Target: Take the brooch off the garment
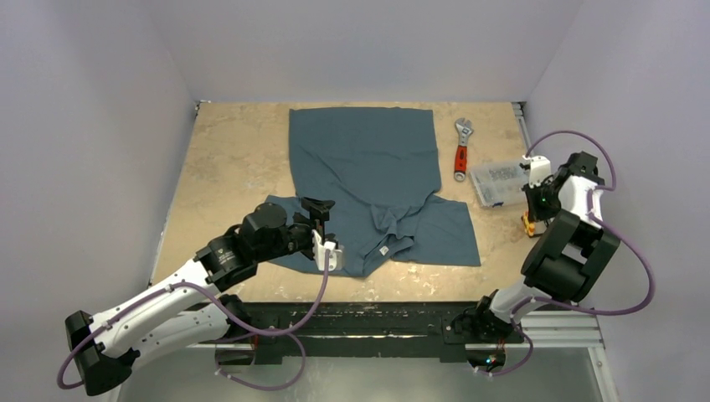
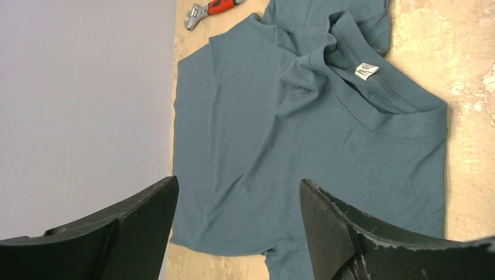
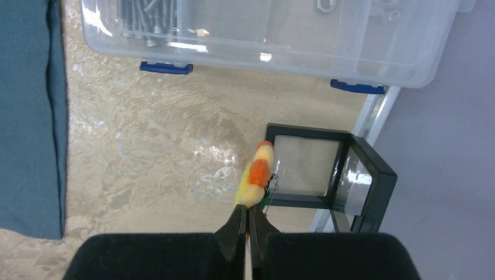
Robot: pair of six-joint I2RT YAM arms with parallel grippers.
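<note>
The slate-blue garment (image 1: 377,180) lies spread on the table, collar and white tag toward the near edge; it also shows in the left wrist view (image 2: 303,134). My left gripper (image 1: 322,226) hovers open and empty over the garment's near left part, its black fingers (image 2: 140,216) wide apart. My right gripper (image 3: 247,213) is shut on the brooch (image 3: 257,176), a yellow and orange fuzzy flower seen edge-on with its pin at the back. It holds the brooch at the table's right edge (image 1: 529,222), well apart from the garment, next to a small open black box (image 3: 327,175).
A clear plastic parts box (image 1: 498,182) with blue latches lies right of the garment; it also shows in the right wrist view (image 3: 262,35). A red-handled adjustable wrench (image 1: 461,148) lies at the back right. Grey walls close the table on three sides.
</note>
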